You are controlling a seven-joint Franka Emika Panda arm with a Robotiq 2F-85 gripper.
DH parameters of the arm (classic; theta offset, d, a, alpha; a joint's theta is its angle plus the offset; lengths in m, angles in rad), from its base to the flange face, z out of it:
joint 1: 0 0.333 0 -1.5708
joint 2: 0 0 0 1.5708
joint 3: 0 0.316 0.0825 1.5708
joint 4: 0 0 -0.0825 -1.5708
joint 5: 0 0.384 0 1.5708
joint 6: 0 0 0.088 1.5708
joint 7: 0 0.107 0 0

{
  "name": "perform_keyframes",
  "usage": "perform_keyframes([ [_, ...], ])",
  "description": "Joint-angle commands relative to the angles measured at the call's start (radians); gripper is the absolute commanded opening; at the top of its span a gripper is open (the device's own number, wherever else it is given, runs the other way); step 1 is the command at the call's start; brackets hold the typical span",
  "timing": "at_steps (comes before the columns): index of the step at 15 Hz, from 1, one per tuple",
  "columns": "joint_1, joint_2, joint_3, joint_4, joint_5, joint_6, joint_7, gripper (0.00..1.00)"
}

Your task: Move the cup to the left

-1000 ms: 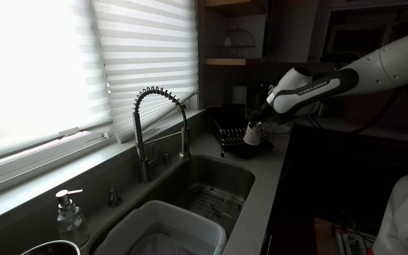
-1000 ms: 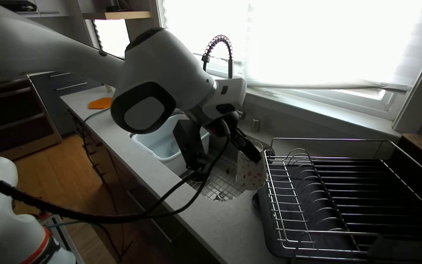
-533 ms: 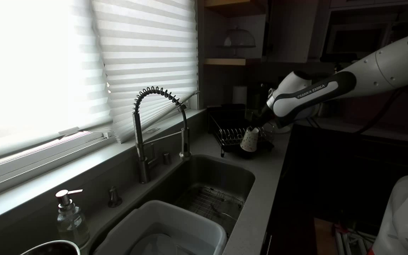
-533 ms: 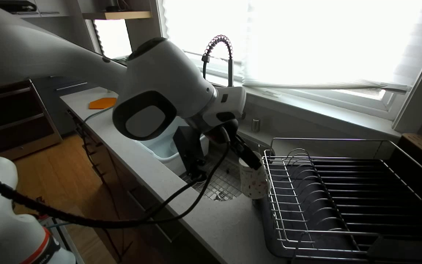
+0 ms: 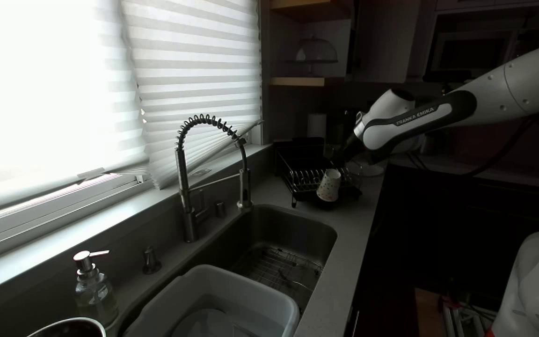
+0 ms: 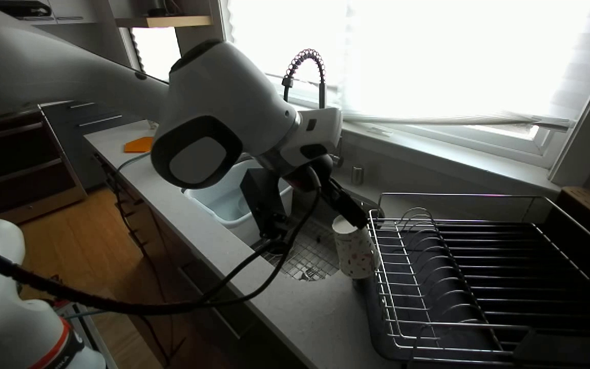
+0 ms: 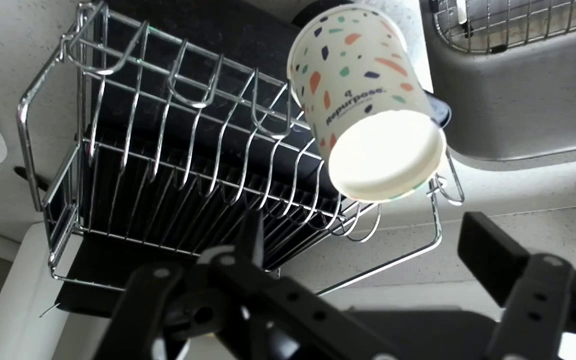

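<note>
The cup (image 7: 353, 75) is a whitish paper cup with coloured flecks. It stands mouth down and slightly tilted against the end wires of the dish rack (image 6: 402, 328), near the sink. Both exterior views show the cup (image 5: 328, 186) below my gripper, free of it. What it rests on is hard to make out. My gripper (image 7: 363, 225) is open, its two black fingers wide apart with nothing between them. In an exterior view the gripper (image 6: 359, 218) hangs just above the cup's base and covers a little of it.
A sink (image 5: 293, 215) lies beside the rack, with a grey tub (image 5: 251, 281) in it. The coiled faucet (image 5: 183, 187) rises behind the sink. A pump-top soap bottle (image 5: 95, 295) stands on the counter. The robot's cable loops down over the counter (image 6: 315, 323).
The gripper, earlier around the cup, lowered it against the rack's end, let go and rose a little. The cup now stays lower, apart from the fingers.
</note>
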State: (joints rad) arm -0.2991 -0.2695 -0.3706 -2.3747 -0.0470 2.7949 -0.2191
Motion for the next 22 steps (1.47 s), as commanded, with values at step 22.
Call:
perform_keyframes([
  [22, -0.088, -0.286, 0.067, 0.096, -0.154, -0.489, 0.086, 1.00],
])
